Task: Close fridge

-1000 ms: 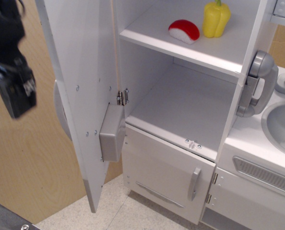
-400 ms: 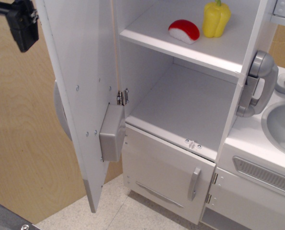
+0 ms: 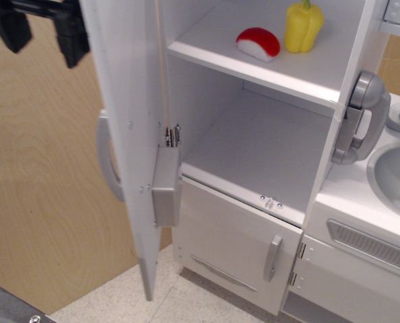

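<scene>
Fridge: the tall white toy refrigerator with white shelves (image 3: 267, 134) fills the middle of the shot, compartment wide open to the camera, standing just left of the white sink cabinet with grey vent (image 3: 368, 249).

Door: the big white fridge door with the curved grey vertical handle (image 3: 129, 134) hangs on the left-hand hinges, seen nearly edge-on now. A second ago it was swung further open and you barely saw the handle; now the handle sticks out clearly on the left and the door's bottom corner sits closer to the cabinet.

Gripper: the black robot gripper (image 3: 45, 30) is up in the top left corner, right beside the door's outer face. It was lower and further left a second ago, so it has come up and in against the door.

Fingers: two dark fingers (image 3: 73, 42) hang down with a gap between them, so apart, nothing pinched. Contact with the door is hidden by the door edge, can't tell for sure.

What that means: looks like the push has started, door's on its way but still mostly open.

Still inside: a red and white toy sushi piece (image 3: 258, 43) and a yellow toy bell pepper (image 3: 303, 27) on the upper shelf, set back from the front edge, so they probably won't block the door.

Next: I'd guess more sideways pushing on the outer face until it shuts.
</scene>
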`<action>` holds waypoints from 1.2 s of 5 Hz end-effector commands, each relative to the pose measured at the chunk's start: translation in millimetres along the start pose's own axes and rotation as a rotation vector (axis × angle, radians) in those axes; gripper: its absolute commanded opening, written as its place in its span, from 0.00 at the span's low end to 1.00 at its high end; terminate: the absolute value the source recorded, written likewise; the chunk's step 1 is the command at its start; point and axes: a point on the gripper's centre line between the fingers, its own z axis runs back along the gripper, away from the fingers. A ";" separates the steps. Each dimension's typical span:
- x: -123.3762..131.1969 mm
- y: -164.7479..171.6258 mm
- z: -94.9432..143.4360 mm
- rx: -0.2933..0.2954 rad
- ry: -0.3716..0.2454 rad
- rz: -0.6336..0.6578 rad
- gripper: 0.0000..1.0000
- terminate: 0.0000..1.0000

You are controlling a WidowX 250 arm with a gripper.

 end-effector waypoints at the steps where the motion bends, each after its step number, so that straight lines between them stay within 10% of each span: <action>1: 24.7 -40.6 -0.8 0.014 0.020 -0.003 1.00 0.00; 6: 103.9 -93.3 -28.9 -0.047 -0.052 0.109 1.00 0.00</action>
